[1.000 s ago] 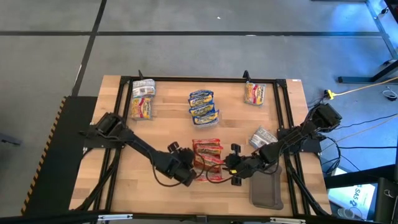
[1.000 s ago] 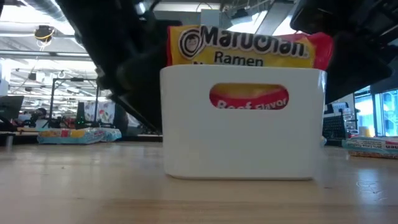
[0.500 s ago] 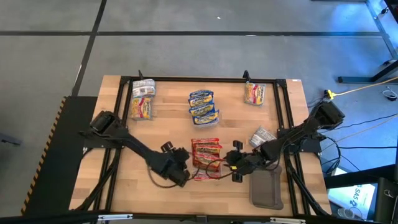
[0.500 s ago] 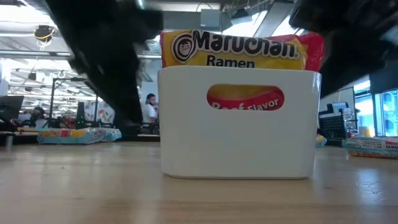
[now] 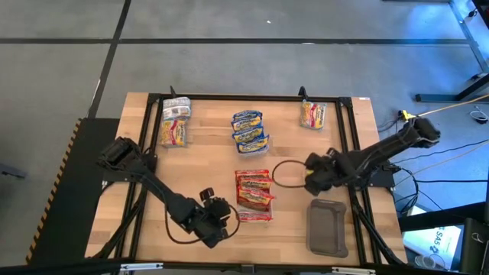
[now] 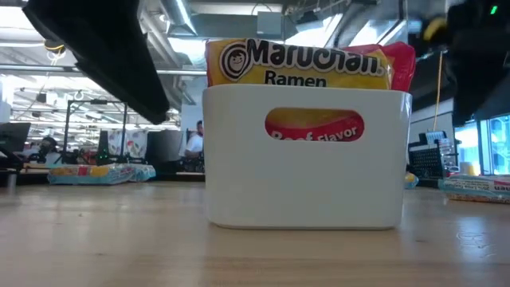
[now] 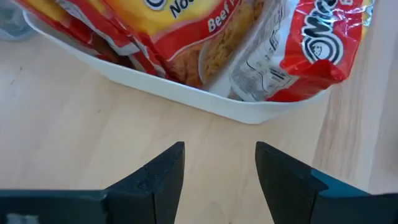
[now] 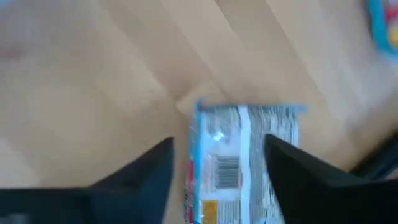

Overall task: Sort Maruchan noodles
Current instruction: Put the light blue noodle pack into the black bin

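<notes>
Several red-orange Maruchan noodles packets stand on edge in the white tray at the table's middle front. My left gripper hovers open just near-left of that tray, nothing between its fingers. My right gripper hangs open right of the tray, pointing down over a silver-grey packet that lies flat on the wood. Blue-yellow packets lie at the far middle. More packets lie at the far left and far right.
A dark grey tray sits at the near right, just in front of my right gripper. Black frame rails run along the table's left, right and far sides. Bare wood lies between the white tray and the far packets.
My left gripper has backed away from the white tray toward the table's near-left. My right gripper has pulled off the tray toward the right edge, risen and tipped to point steeply down over the silver-grey packet. The red packets stay in the tray.
</notes>
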### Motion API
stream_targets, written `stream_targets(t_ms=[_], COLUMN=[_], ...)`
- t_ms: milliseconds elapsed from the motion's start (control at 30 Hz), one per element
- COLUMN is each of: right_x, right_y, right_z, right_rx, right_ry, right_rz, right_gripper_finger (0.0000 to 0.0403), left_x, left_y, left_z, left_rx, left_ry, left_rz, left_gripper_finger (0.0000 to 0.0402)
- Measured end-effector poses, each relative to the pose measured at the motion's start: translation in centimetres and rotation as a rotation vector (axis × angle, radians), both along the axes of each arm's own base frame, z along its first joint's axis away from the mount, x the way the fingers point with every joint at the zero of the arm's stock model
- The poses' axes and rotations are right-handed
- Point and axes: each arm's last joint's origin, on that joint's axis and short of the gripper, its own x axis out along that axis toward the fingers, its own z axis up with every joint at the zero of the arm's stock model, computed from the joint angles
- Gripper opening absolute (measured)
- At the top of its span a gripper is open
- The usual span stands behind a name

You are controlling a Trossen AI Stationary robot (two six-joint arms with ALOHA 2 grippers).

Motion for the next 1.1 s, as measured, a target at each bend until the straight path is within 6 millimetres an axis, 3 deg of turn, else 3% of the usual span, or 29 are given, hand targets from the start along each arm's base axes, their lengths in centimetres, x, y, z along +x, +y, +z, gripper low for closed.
stream_targets(t_ms=[200,333,600,900,1100], right_x=[-0.2,0.1,0.0,0.3,0.5], right_y=[-1.8,-2.2,-2.5,-2.9,-3.1], right_z=[-3.6,-5.3,-7.5,-9.1,-9.9], right_rx=[0.12,0.16,0.126,-0.085,-0.186], right_ry=[0.093,0.068,0.136,0.192,0.222], right_rz=[-0.117,-0.14,-0.183,-0.157,-0.145], right_gripper_finger=[0.0352,0.0394,0.0359,0.0332,0.0284], left_x=[-0.1,-0.1,0.0,0.0,-0.1], left_y=[-0.2,-0.1,-0.2,-0.2,-0.3], left_z=[0.1,0.1,0.1,0.1,0.1], left_rx=[0.005,0.007,0.022,0.044,0.058], left_ry=[-0.004,-0.003,-0.007,-0.021,-0.032], left_rz=[-0.016,-0.016,-0.035,-0.026,-0.024], left_gripper_finger=[0.0189,0.0189,0.0189,0.0189,0.0189])
